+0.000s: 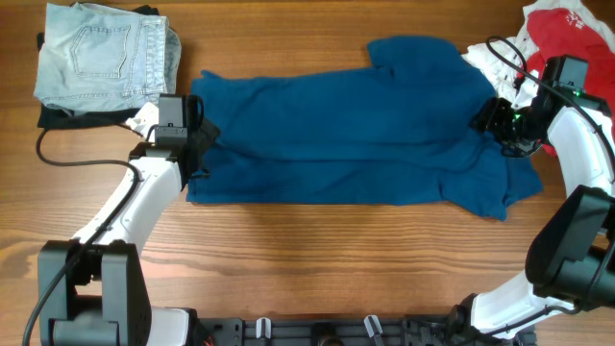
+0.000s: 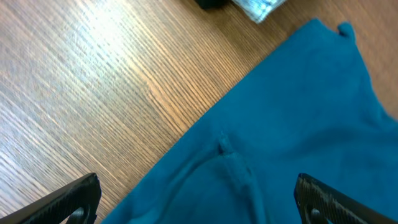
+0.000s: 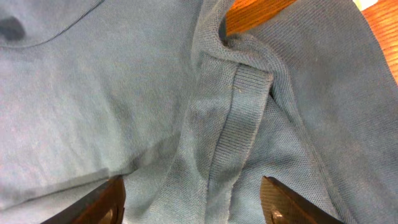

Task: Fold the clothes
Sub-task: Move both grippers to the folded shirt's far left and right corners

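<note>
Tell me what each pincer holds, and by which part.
Nothing is held. The left pincer and the right pincer both stand open above the blue shirt, with its cloth lying loose below them.

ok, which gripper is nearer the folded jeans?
Left. The left gripper sits close by the jeans at one end of the shirt; the right gripper is at the opposite end, near the red cloth.

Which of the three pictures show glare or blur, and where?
Left wrist: pale glare on the table, the jeans at the top edge blurred. Right wrist: the shirt looks washed out, its ribbed cuff sharp. Overhead: evenly lit, sharp.
</note>
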